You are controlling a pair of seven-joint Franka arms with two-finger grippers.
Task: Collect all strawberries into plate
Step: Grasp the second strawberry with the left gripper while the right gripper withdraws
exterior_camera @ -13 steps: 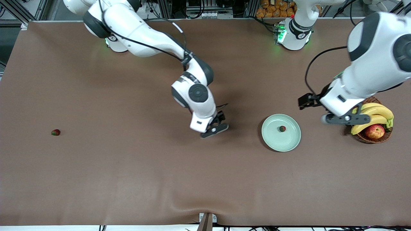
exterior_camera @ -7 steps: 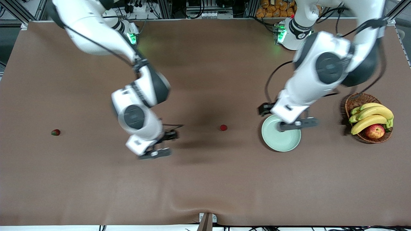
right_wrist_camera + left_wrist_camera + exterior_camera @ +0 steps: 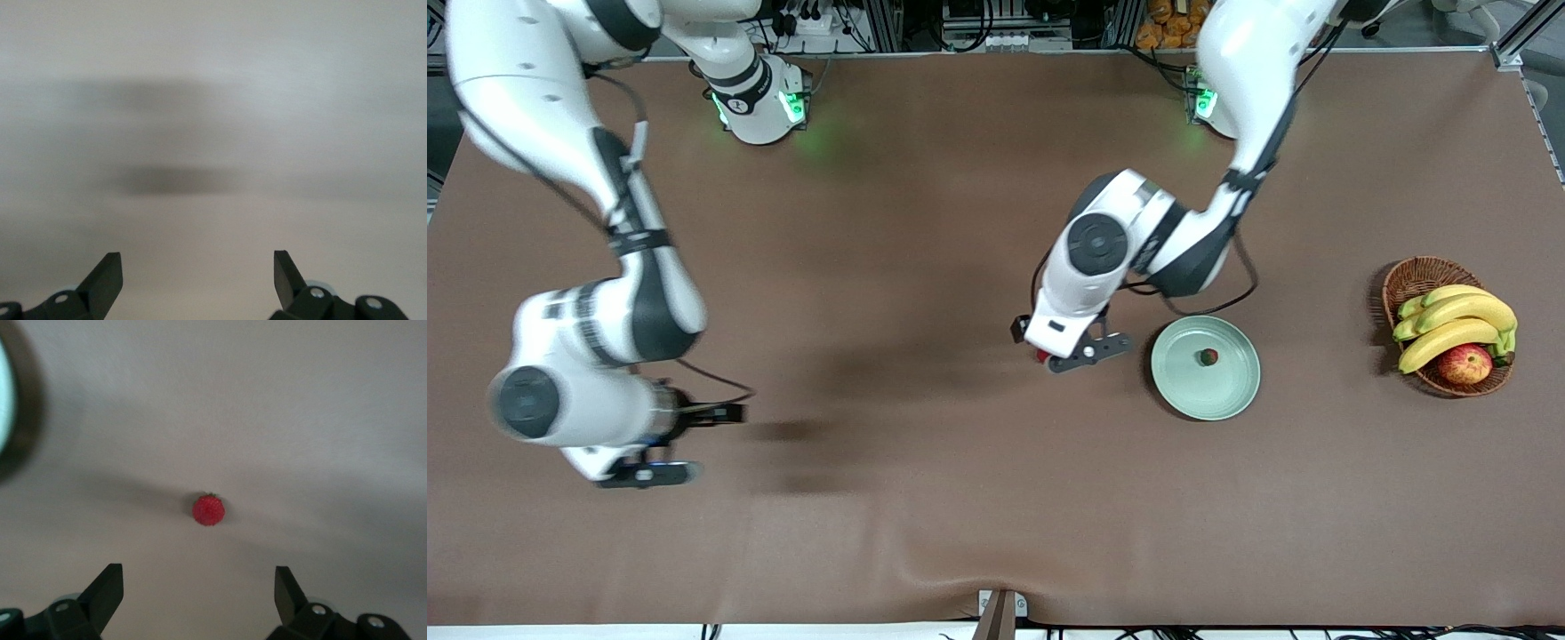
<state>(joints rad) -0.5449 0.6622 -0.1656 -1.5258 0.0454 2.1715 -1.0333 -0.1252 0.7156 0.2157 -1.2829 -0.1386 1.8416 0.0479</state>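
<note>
The pale mint plate point(image 3: 1227, 396) lies toward the left arm's end of the table, with one strawberry point(image 3: 1208, 356) on it. A second strawberry point(image 3: 1040, 356) lies on the brown cloth beside the plate, toward the right arm's end. My left gripper point(image 3: 1067, 354) hangs open and empty over it. In the left wrist view this strawberry point(image 3: 209, 510) lies ahead of the open left gripper point(image 3: 198, 587), and the plate's rim point(image 3: 4, 400) shows at the edge. My right gripper point(image 3: 645, 471) is open and empty over bare cloth point(image 3: 198, 263). The third strawberry is hidden.
A brown wicker basket point(image 3: 1409, 280) with bananas point(image 3: 1458, 320) and a red-yellow apple point(image 3: 1464, 364) stands at the left arm's end of the table. The brown cloth has a wrinkle near the front edge.
My right arm swung from the table's middle to its own end, uncovering the middle strawberry and now covering the strawberry there. My left arm moved from the basket, across the plate, to over the middle strawberry.
</note>
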